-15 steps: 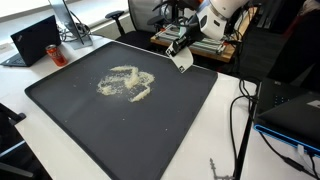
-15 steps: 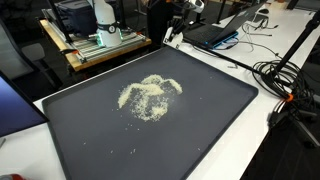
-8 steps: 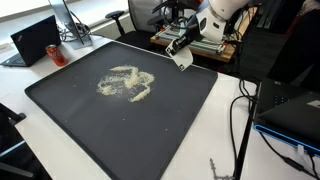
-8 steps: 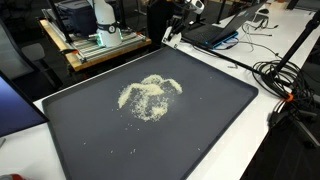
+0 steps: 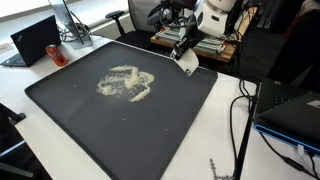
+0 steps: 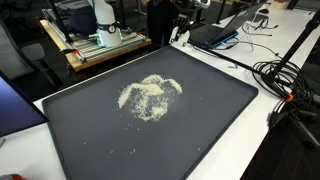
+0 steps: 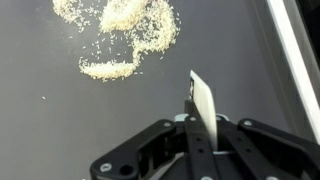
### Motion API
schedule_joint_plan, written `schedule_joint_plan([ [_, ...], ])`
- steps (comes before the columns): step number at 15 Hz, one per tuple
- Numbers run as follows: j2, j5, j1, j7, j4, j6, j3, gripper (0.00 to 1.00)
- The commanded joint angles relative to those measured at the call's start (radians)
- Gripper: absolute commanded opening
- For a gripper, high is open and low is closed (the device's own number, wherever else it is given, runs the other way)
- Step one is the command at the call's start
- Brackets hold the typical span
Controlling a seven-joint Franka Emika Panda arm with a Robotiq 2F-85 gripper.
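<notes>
Exterior view, upper centre: the gripper (image 5: pixel 184 48) has drifted slightly right, carrying a white card (image 5: pixel 187 63) over the dark mat's (image 5: pixel 170 110) far edge, well apart from the grain pile (image 5: pixel 125 82). Opposite exterior view: the card is barely visible. Wrist view: fingers clamp the card edge-on, with the grains upper left.

Tabletop (image 5: pixel 222 125): white, flat surface.
- Black mat (image 5: pixel 150 130), large, with a raised edge, covering most of the surface in both exterior views (image 6: pixel 200 115).
- Pale grains (image 5: pixel 126 82), a loose heap on the mat with strays at its 6 o'clock (image 6: pixel 150 95); also in the wrist view (image 7: pixel 125 30).
- Laptop (image 5: pixel 35 40), open, at the mat's 10 o'clock.
- Black cables (image 5: pixel 240 120), at its 3 o'clock.
</notes>
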Motion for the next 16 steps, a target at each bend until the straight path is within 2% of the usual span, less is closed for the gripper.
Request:
schedule_joint_plan([
  [1, 0.012, 0.086, -0.038, -0.012, 0.039, 0.097, -0.035, 0.01],
  [9, 0.055, 0.197, -0.141, -0.013, 0.109, 0.268, -0.131, 0.01],
  [16, 0.113, 0.288, -0.230, -0.051, 0.192, 0.222, -0.191, 0.01],
])
